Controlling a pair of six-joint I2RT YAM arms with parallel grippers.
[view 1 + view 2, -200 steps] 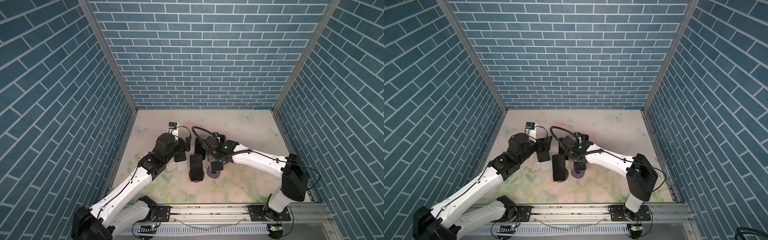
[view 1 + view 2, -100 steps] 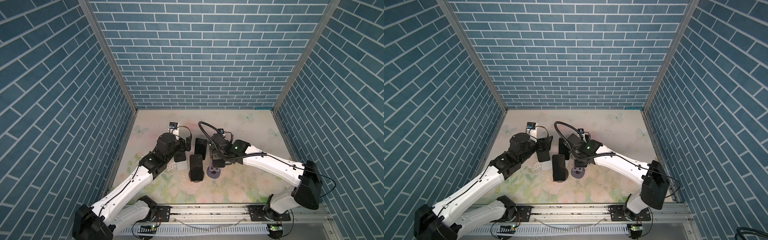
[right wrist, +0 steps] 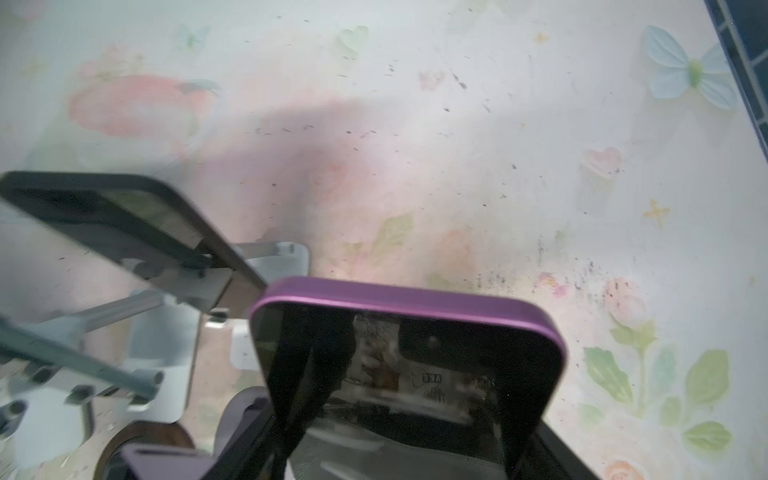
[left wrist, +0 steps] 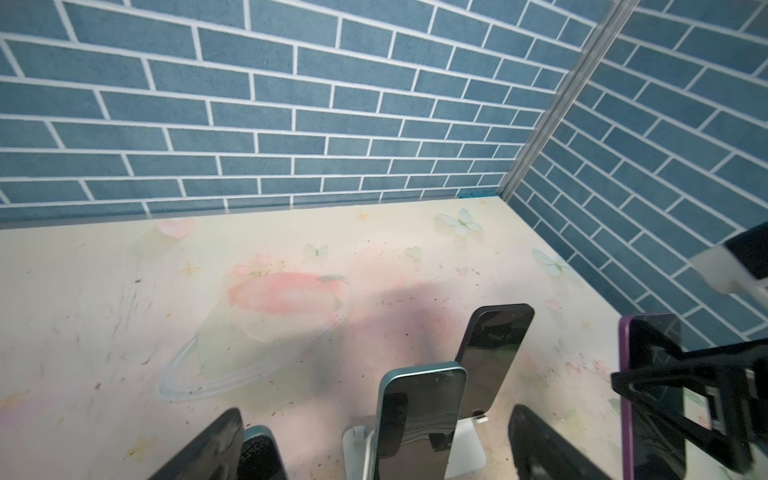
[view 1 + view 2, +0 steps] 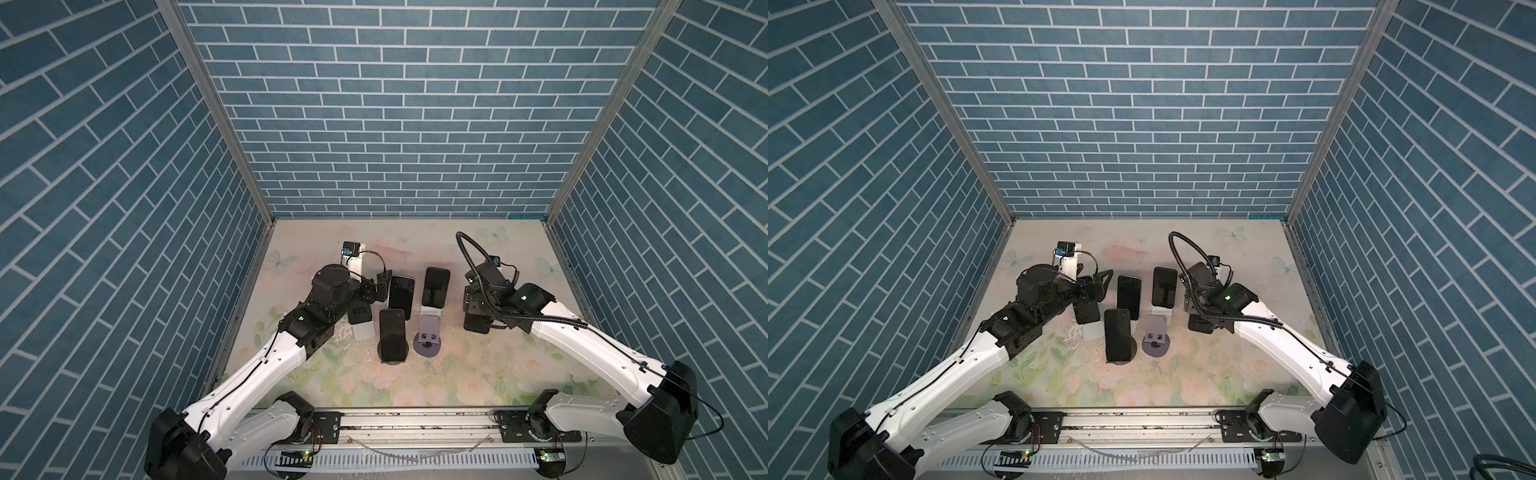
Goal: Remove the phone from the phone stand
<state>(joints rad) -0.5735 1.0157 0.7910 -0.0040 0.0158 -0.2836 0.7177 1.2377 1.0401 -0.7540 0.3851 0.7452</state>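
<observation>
Right gripper pinches the purple phone by its two long sides and holds it clear of the empty purple stand, apart from it on the right arm's side, over the floral table. Left gripper hangs spread wide, gripping nothing, on the purple stand's opposite side. It is close to a teal phone propped on a white stand.
</observation>
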